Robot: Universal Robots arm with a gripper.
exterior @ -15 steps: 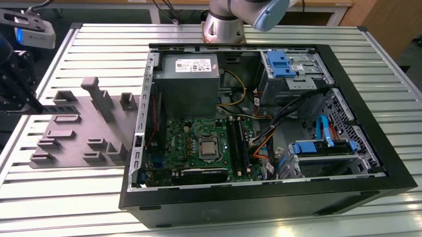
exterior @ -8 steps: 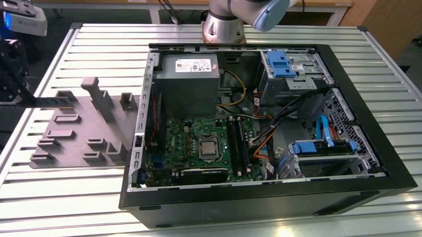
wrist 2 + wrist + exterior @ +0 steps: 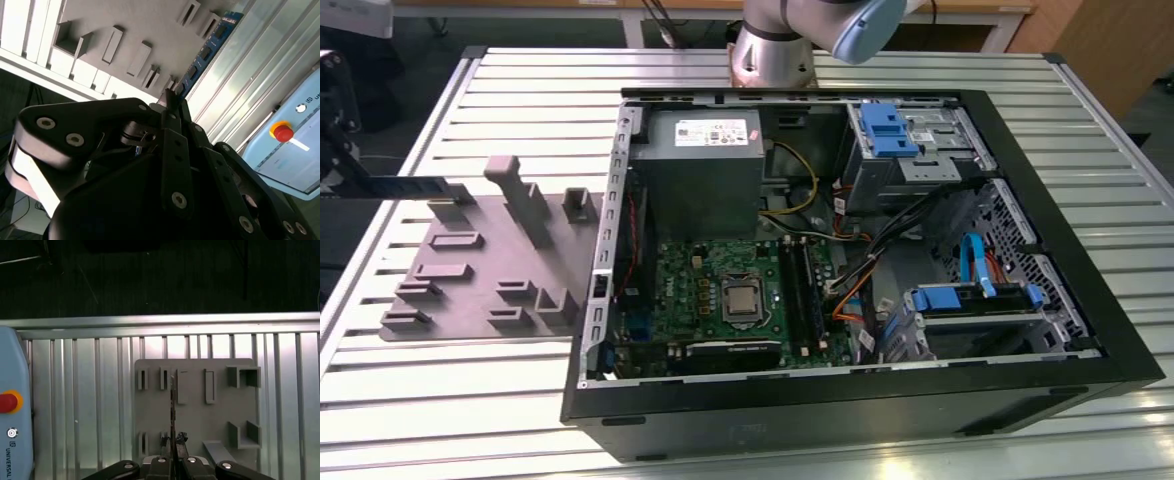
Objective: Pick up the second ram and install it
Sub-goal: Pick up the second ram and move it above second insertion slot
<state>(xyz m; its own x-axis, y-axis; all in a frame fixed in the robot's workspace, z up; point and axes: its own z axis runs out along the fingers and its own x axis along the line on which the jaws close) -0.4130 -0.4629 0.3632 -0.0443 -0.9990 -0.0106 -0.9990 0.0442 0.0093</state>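
over the grey fixture plate [image 3: 480, 280], the claw [image 3: 171, 97] was pinching the second ram [image 3: 205, 52] by one end, seemingly lifted off its slots. pickup looked done; seating it in the computer case [image 3: 854, 400] beside the plate was left.

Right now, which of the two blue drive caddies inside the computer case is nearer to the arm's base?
The blue caddy on the drive cage beside the arm's base; the other caddy sits at the case's opposite end.
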